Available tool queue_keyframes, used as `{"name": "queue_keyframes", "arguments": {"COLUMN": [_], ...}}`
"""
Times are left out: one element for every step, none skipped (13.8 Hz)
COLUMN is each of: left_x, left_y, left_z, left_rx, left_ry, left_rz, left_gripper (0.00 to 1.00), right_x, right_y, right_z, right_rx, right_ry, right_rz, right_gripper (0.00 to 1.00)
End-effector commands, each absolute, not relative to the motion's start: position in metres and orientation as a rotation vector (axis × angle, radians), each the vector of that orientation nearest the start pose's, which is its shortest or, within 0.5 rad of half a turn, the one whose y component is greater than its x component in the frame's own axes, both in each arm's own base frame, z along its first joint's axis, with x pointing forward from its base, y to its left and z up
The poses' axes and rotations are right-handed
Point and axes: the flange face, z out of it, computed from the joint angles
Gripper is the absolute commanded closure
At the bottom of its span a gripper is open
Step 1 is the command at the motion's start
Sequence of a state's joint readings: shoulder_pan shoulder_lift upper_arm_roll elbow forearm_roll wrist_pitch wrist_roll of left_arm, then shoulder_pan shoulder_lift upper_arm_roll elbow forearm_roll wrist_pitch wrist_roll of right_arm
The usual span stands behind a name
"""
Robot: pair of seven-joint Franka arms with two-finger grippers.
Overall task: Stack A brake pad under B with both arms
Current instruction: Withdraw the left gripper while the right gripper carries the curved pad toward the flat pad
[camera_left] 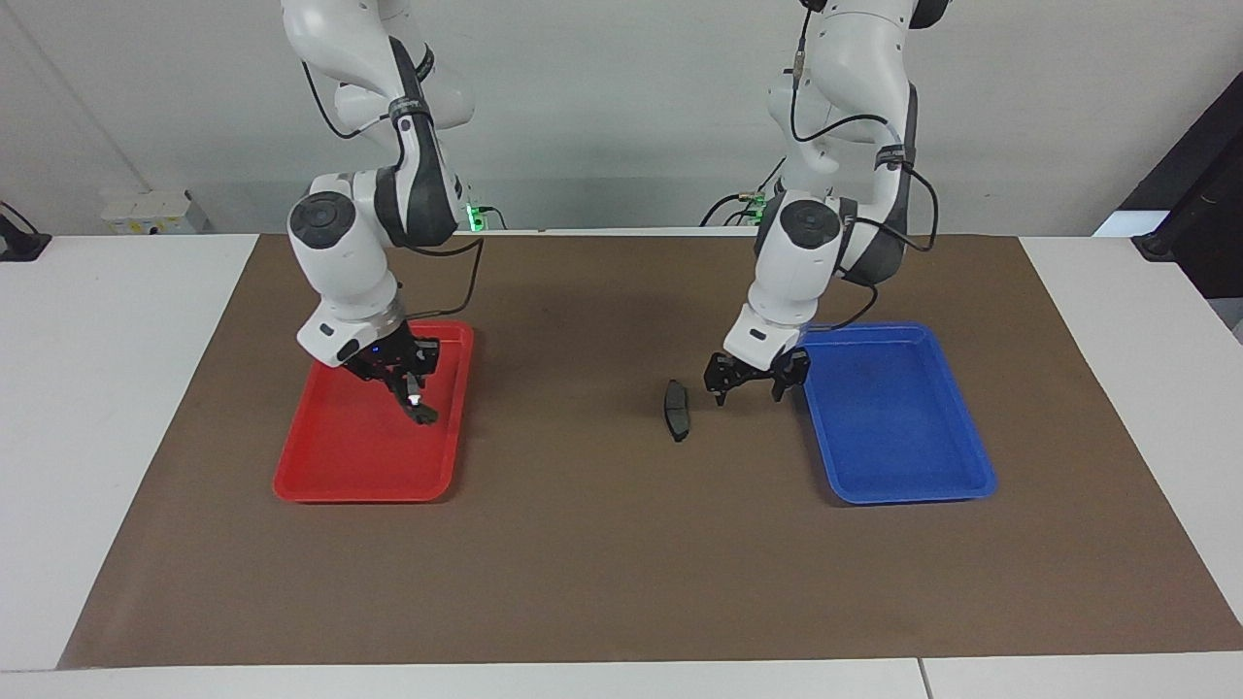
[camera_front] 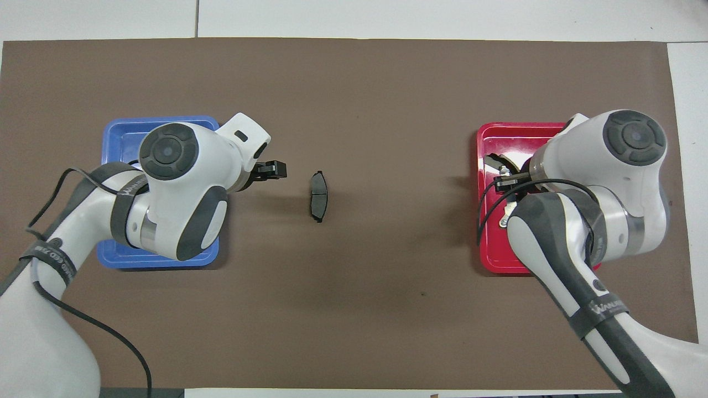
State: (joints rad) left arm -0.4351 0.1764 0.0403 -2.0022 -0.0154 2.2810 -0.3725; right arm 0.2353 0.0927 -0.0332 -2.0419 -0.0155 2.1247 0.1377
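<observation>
Lettering on right arm's band [camera_front: 604, 305] unreadable.

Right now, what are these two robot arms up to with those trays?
The A brake pad lies flat on the brown mat between the trays. The left claw hangs open beside it, by the blue tray. The right claw is shut on B, the curved piece, held over the red tray. B is not yet on the pad.
</observation>
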Motion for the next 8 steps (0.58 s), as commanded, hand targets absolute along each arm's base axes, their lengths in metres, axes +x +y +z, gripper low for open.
{"name": "queue_keyframes", "arguments": {"left_x": [0.553,0.556,0.557,0.562,0.564,0.566,0.57,0.573], "left_y": [-0.178,-0.156,-0.139,-0.113,-0.092,-0.073,-0.056,-0.042], "left_z": [0.395,0.402,0.41,0.42,0.432,0.445,0.463,0.478], "left_rx": [-3.176,-3.172,-3.168,-3.166,-3.166,-3.166,-3.165,-3.164], "left_ry": [0.074,0.084,0.107,0.108,0.091,0.063,0.046,0.046], "left_rz": [-0.108,-0.091,-0.078,-0.075,-0.085,-0.084,-0.092,-0.074], "left_gripper": [0.01,0.01,0.01,0.01,0.01,0.01,0.01,0.01], "right_x": [0.559,0.56,0.558,0.558,0.563,0.568,0.573,0.577], "right_y": [0.171,0.189,0.215,0.234,0.256,0.284,0.312,0.331], "right_z": [0.405,0.405,0.403,0.408,0.406,0.404,0.397,0.393], "right_rx": [-3.151,-3.15,-3.148,-3.15,-3.155,-3.156,-3.147,-3.121], "right_ry": [0.019,0.063,0.063,0.078,0.083,0.094,0.123,0.146], "right_rz": [0.003,0.0,0.001,0.006,0.021,0.024,0.034,0.033], "right_gripper": [1.0,1.0,1.0,1.0,1.0,1.0,1.0,1.0]}}
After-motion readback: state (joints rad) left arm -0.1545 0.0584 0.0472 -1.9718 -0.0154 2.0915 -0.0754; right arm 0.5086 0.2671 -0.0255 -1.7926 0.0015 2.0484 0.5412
